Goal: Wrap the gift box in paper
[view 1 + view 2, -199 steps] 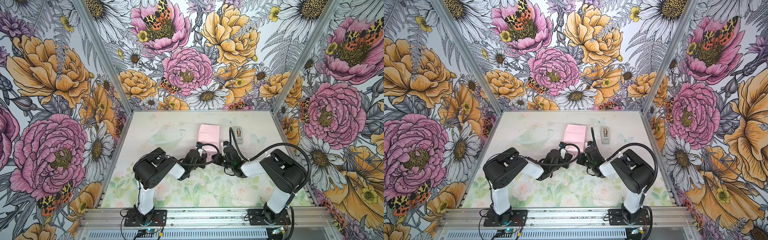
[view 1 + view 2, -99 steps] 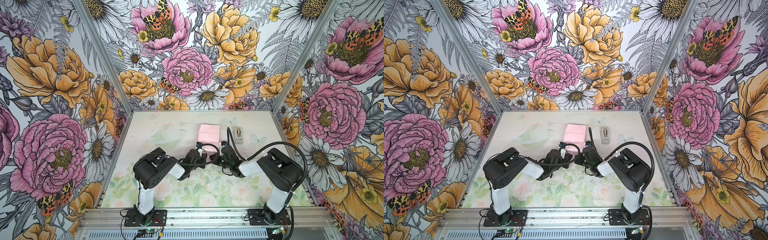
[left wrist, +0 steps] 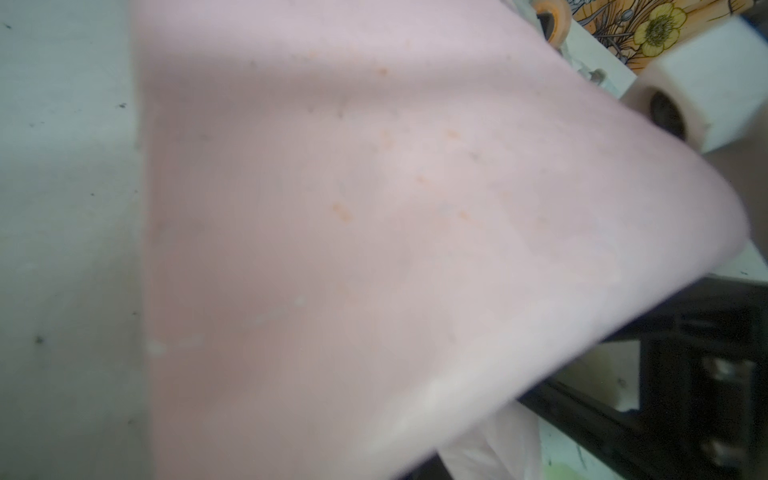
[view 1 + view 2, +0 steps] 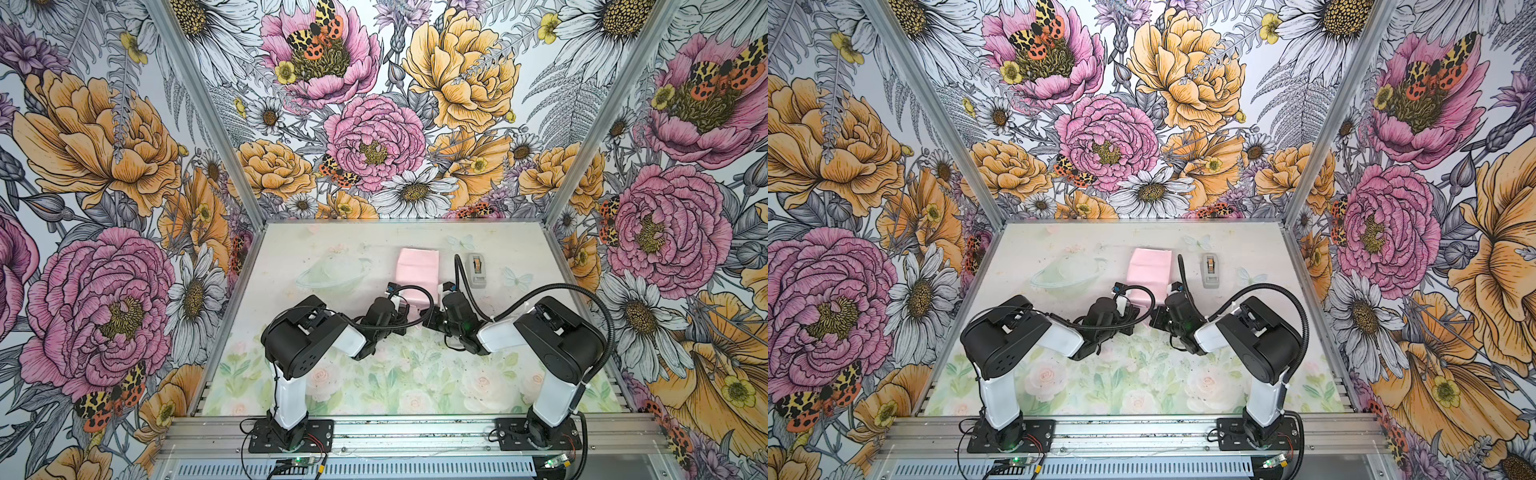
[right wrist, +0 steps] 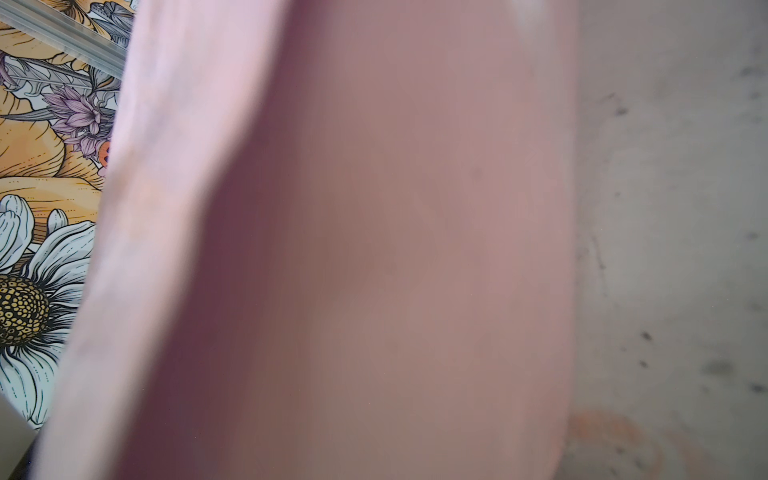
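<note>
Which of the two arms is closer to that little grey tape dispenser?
Right. The right gripper is close beside the tape dispenser, nearer the robot; the left gripper lies farther off, across the paper.

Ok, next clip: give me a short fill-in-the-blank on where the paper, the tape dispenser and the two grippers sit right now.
1. The paper lies with its pale ___ face up.
2. In both top views the tape dispenser stands to the ___ of the paper, apart from it.
3. The left gripper and right gripper are both at the paper's ___ edge, not its far one.
Missing words: pink; right; near
</note>
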Controlling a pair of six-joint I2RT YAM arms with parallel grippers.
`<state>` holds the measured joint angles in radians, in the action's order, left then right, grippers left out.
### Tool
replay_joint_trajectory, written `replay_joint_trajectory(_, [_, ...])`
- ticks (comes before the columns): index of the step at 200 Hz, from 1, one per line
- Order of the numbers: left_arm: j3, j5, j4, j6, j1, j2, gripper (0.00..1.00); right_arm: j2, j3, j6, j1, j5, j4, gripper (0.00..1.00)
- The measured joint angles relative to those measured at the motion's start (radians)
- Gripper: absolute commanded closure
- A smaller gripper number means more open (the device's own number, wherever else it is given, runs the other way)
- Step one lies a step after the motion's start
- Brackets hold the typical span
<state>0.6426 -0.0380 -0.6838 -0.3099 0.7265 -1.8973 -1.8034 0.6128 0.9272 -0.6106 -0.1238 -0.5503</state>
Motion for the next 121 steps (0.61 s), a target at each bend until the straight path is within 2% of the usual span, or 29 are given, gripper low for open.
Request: replay_joint_trajectory(121, [0.006,-0.019,0.03,0.004,0.018,0.012,0.84,0.0,0.0,0.0,0.0,0.0,0.0,1.0])
